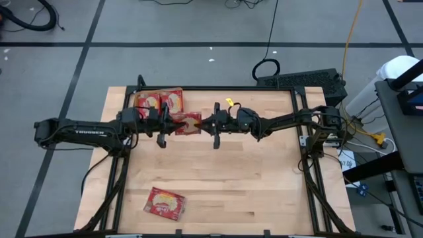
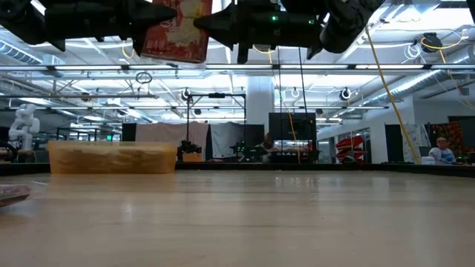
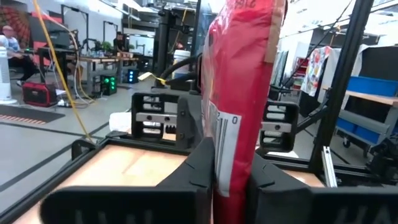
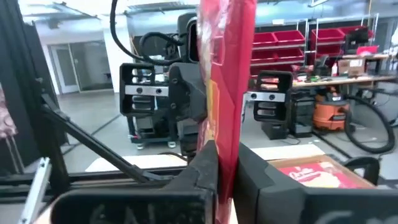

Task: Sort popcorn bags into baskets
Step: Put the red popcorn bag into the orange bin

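Observation:
One red popcorn bag hangs in the air between my two grippers, over the far middle of the table. My left gripper is shut on its left end and my right gripper on its right end. The low view shows this bag well above the tabletop. The orange basket stands at the far left corner with two red packets lying flat in it. Another packet pile lies flat near the table's near edge, left of centre. My left gripper pinches the bag's left end between its two fingers, coming level from the table's left. The bag stands on edge, lifted clear of the table. My right gripper pinches the opposite, right end between its two fingers, level from the table's right. The bag stands upright in the hold, clear of the table.
The basket sits just beyond the held bag toward the far left. A black frame runs along the table's far edge and both sides. The wooden top between the arms and the near edge is bare apart from the near packets.

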Motion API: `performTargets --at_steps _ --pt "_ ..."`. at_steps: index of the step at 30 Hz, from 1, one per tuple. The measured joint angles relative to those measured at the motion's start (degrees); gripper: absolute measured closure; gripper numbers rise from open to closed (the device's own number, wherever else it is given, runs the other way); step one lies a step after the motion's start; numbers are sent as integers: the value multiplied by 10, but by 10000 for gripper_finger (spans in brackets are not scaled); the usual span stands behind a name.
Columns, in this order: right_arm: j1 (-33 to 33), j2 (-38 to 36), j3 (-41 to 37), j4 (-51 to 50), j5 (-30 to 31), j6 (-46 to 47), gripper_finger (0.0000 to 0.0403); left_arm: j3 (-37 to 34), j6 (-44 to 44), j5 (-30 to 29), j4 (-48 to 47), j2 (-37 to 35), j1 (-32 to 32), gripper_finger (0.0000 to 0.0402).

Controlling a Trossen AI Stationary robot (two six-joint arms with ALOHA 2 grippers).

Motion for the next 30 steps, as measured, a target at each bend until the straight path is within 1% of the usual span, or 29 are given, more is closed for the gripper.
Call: performTargets --at_steps 3,7,10,12,14,16,18,23,25,30 --pt "0 0 0 5 0 19 385 0 2 1 -3 -3 -8 330" --pt "1 -8 0 8 0 26 396 0 1 -1 -49 -32 -9 259" --pt "5 -20 0 14 6 26 395 0 -15 -38 -116 -66 -9 211" --pt "5 -24 0 20 7 26 395 0 -24 -60 -156 -80 -12 188" --pt "5 -24 0 31 11 26 396 -15 -24 -74 -140 -82 -23 174" --pt "2 -24 0 50 28 26 398 -39 -21 -84 -84 -76 -37 170" --pt "-2 -25 0 64 33 26 397 -63 -19 -97 0 -65 -46 171" --pt "-7 -25 0 92 34 26 397 -113 -1 -124 174 -27 -48 186" --pt "-8 -25 0 95 34 26 397 -118 1 -128 215 -9 -42 194" --pt "-7 -25 0 86 33 26 397 -118 0 -123 261 38 -32 210"
